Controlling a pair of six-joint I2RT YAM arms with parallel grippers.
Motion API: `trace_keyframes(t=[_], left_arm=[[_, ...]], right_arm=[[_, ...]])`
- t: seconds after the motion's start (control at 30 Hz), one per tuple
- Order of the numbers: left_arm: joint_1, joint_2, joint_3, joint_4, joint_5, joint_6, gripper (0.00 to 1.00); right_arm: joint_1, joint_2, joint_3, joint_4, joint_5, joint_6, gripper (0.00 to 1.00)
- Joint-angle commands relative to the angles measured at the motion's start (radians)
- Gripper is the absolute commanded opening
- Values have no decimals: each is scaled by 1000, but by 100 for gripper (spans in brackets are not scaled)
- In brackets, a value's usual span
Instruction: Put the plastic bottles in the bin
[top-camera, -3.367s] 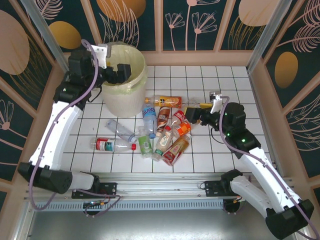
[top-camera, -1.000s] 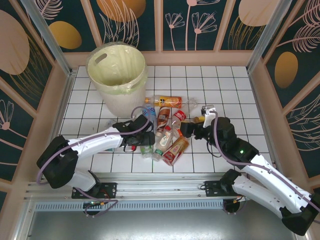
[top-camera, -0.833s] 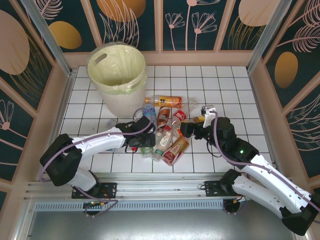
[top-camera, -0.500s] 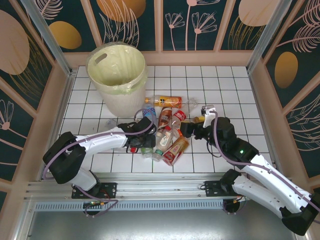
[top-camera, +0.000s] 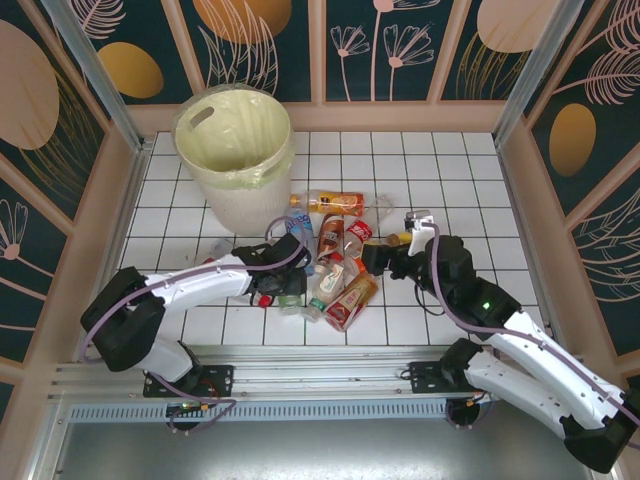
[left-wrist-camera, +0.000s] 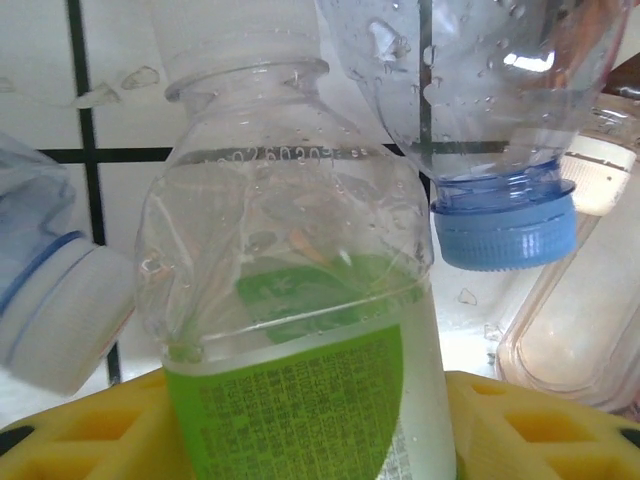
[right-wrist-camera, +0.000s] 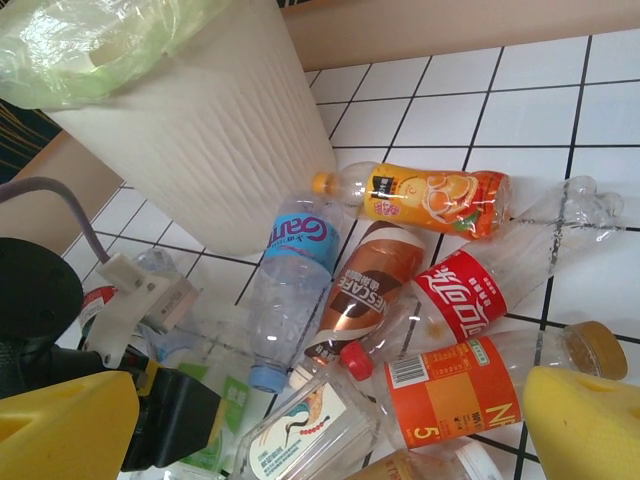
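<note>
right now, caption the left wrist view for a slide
Left gripper straddling a green-label bottle, a blue-capped bottle alongside, on white tiles

White tiled tabletop (top-camera: 450, 160), dark floral wall panels (top-camera: 400, 40), seemingly wooden frame (top-camera: 400, 116), metal rail (top-camera: 330, 362) at near edge.

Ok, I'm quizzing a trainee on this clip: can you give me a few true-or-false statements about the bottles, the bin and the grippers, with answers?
1. The bin stands upright on the tiles. True.
2. A green-labelled bottle sits between the left gripper's fingers. True.
3. The right gripper grips a bottle. False: it is open and holds nothing.
4. The orange-labelled bottle nearest the bin lies inside it. False: it lies on the tiles outside it.
</note>
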Motion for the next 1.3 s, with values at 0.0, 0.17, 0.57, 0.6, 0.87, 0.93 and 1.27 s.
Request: trace_keyframes(t=[0.0,0.17,0.57,0.6,0.87,0.93,1.27], left_arm=[[-8,-70,37,-78,-38,-3,58],[-8,-155,61,-114,-29,21,58],[-6,-277,257,-48,184,268,54],[-6,-267,296,-53,183,285,54],[11,-107,704,-182,34,391,54],[28,-46,821,-243,-8,417,54],[192,177,1312,-466,-140,554,54]], right_arm=[[6,-21,-8,13,-11,10,99],[5,-41,-13,27,-37,4,99],[5,-165,-37,89,-153,-13,99],[6,-187,-44,101,-169,-21,99],[3,-311,-59,178,-353,-36,99],[5,-331,-51,183,-370,-36,99],[4,-426,-91,224,-395,-76,99]])
